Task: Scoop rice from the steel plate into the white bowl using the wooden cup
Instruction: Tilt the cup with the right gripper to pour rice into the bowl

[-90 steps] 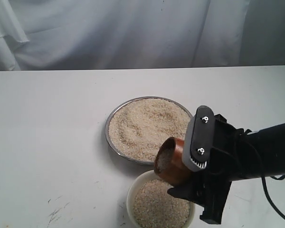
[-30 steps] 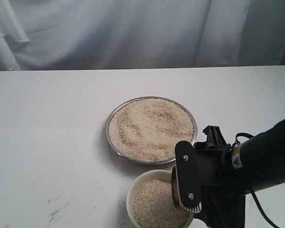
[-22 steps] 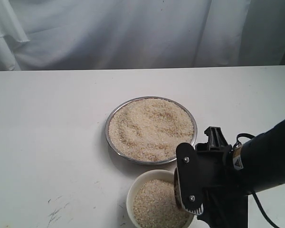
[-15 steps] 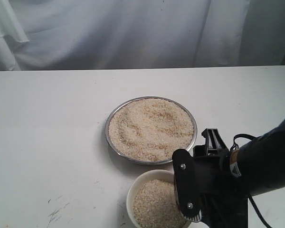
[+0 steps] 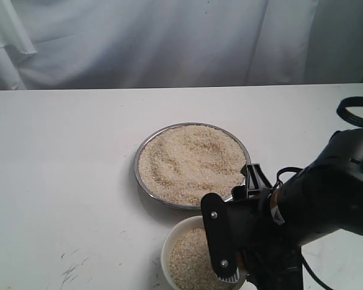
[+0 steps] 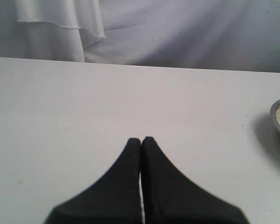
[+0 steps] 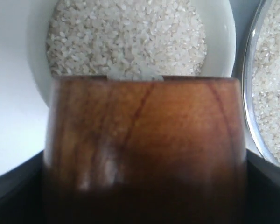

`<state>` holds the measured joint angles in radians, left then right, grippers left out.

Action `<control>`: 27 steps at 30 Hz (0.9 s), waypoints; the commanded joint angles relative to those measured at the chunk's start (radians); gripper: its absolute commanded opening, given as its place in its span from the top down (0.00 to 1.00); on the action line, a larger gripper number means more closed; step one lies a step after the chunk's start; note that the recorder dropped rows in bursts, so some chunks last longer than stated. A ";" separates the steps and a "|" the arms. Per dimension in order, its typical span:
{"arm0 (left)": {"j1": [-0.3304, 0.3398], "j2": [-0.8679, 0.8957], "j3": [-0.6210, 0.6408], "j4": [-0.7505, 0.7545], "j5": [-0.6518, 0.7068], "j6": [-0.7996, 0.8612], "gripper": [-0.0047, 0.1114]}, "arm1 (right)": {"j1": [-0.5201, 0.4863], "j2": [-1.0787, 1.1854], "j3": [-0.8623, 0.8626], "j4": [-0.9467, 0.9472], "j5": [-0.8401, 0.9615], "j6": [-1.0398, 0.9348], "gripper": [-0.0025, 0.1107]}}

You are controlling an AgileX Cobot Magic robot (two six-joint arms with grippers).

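The steel plate (image 5: 146, 183) sits mid-table, full of rice (image 5: 190, 162). In front of it the white bowl (image 5: 169, 241) holds more rice (image 5: 189, 261). My right gripper (image 5: 235, 257) hangs over the bowl's right side, rolled over, and its finger (image 5: 219, 244) hides the wooden cup from the exterior view. In the right wrist view my right gripper (image 7: 144, 196) holds the wooden cup (image 7: 144, 135). The cup is tipped mouth-down above the bowl (image 7: 36, 60), with grains (image 7: 133, 73) at its lip. My left gripper (image 6: 141, 140) is shut and empty over bare table.
The plate's rim (image 7: 248, 98) lies close beside the bowl, under the right arm. That rim (image 6: 279, 122) also shows at the edge of the left wrist view. A white curtain (image 5: 169, 42) hangs behind the table's far edge.
The right gripper has rolled further and shifted left and lower over the bowl. The cup, visible three seconds ago, is now hidden behind the finger. Plate and bowl have not moved.
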<state>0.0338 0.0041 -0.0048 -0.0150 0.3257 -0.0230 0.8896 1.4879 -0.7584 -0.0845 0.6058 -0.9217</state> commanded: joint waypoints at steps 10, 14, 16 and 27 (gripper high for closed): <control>-0.003 -0.004 0.005 0.001 -0.007 -0.001 0.96 | 0.010 0.000 -0.019 -0.059 0.039 0.018 0.98; -0.003 -0.004 0.005 0.001 -0.007 -0.001 0.96 | 0.018 0.007 -0.021 -0.073 0.038 0.021 0.98; -0.003 -0.004 0.005 0.001 -0.007 -0.001 0.96 | 0.021 0.012 -0.028 -0.073 0.044 0.023 0.98; -0.003 -0.004 0.005 0.001 -0.007 -0.001 0.96 | 0.043 0.067 -0.087 -0.163 0.108 0.042 0.98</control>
<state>0.0338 0.0041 -0.0048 -0.0150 0.3257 -0.0230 0.9224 1.5452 -0.8323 -0.2194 0.6971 -0.8861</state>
